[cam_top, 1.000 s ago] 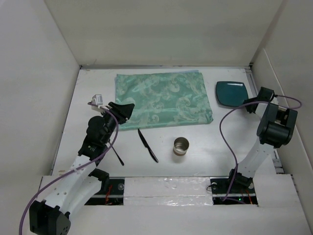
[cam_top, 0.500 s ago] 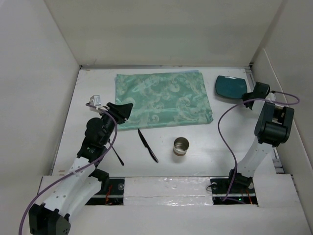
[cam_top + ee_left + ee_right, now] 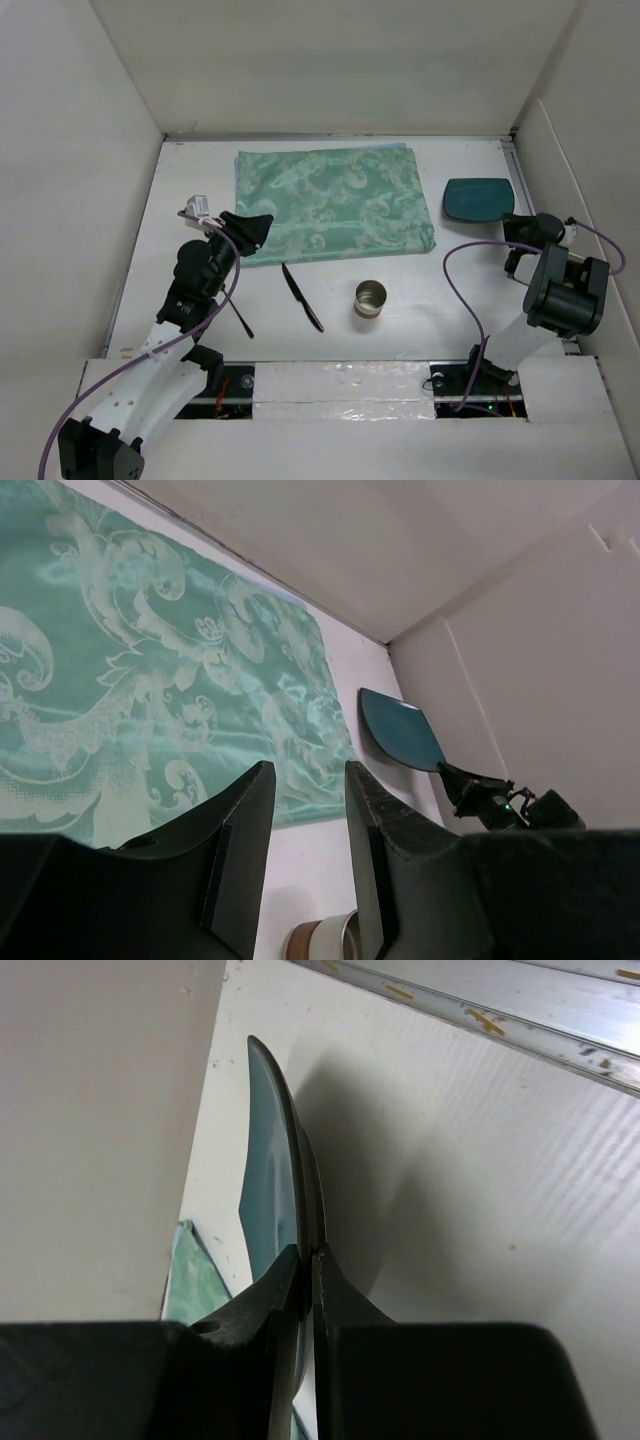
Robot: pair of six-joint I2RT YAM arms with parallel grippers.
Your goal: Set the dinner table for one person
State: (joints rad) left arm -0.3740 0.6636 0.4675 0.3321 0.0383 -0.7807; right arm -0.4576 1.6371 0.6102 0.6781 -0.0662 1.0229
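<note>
1. White walls box in the dinner table (image 3: 440,300), a matte white top. It carries a green patterned mat (image 3: 330,205) at the far middle, and a steel cup (image 3: 370,298) and black utensils (image 3: 302,296) nearer the arms.
2. Over the last second the right gripper (image 3: 306,1252) has closed down onto the near rim of the teal plate (image 3: 478,198). The plate has slid slightly back toward that arm, at the table's far right.
3. The right wrist view shows the rim pinched edge-on between both fingers. Whether the plate is already clear of the table is hard to tell.
4. This likely means the plate is secured and ready to be carried left to the mat.
5. The left gripper (image 3: 305,780) has barely moved; its jaws stand apart and empty above the mat's near-left corner.
6. The table spreads beneath both grippers, and neither seems to touch it.
</note>
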